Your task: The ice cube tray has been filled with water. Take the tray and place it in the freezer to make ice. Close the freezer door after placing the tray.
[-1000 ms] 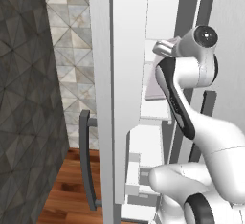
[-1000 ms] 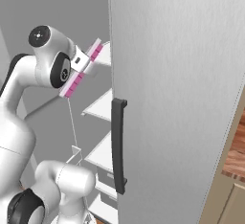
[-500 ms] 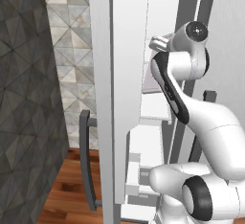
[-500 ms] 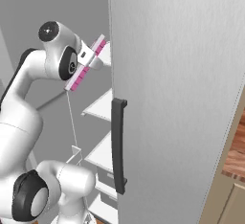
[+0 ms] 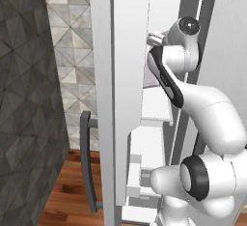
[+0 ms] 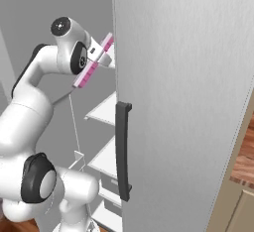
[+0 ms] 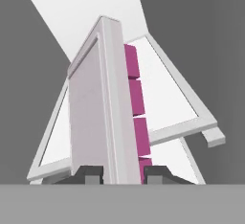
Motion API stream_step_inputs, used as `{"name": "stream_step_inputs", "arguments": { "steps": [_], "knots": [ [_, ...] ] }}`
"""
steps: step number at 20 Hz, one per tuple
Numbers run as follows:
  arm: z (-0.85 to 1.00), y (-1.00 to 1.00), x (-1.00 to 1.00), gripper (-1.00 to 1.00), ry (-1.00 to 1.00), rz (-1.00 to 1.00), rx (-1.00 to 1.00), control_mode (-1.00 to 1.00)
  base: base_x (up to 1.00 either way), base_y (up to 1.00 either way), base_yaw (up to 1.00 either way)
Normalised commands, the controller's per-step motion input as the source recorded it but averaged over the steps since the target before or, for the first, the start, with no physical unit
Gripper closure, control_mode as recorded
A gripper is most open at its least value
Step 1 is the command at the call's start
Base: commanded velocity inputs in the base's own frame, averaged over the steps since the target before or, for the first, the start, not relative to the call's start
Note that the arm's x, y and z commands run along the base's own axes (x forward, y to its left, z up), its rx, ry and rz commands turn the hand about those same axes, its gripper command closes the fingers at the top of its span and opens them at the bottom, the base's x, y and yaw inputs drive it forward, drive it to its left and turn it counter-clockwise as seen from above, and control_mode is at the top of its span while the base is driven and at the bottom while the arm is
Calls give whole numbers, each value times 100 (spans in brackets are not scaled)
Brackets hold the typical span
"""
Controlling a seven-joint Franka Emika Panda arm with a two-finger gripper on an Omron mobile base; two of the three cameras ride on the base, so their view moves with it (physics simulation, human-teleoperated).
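Ice cube tray: thin flat rectangular slab, pale grey-white on its broad smooth face, with a row of magenta-pink cell blocks along one side; in the right base view it shows as a slim tilted bar with a pink edge, raised in the open mouth of the freezer above the shelves. Pincer: two small dark finger tips clamped narrowly on the tray's near end, one pad on each face; in the right base view it sits at the end of the white arm, high at the compartment opening. Freezer: narrow compartment, matte grey interior walls; flat thin-edged white shelves stacked one below another, a drawer lower down; in the hand view a white shelf with a raised rim lies beyond the tray. Freezer door: tall, narrow, light grey, swung open, white moulded inner panel facing the arm; dark grey vertical bar handle on its outer side. Neighbouring door: plain, smooth light grey, shut; dark bar handle. Wall: dark grey faceted triangular pattern. Floor: reddish-brown wood planks.
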Motion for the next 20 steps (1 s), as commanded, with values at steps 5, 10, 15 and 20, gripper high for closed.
{"name": "stream_step_inputs", "arguments": {
  "steps": [5,10,15,20],
  "knots": [
    [5,0,47,100,2,0,0,-100,0,0,0],
    [1,0,51,100,3,0,0,-100,0,0,0],
    [0,0,63,100,4,0,0,-100,0,0,0],
    [0,0,66,100,3,0,0,-100,0,0,0]
  ]
}}
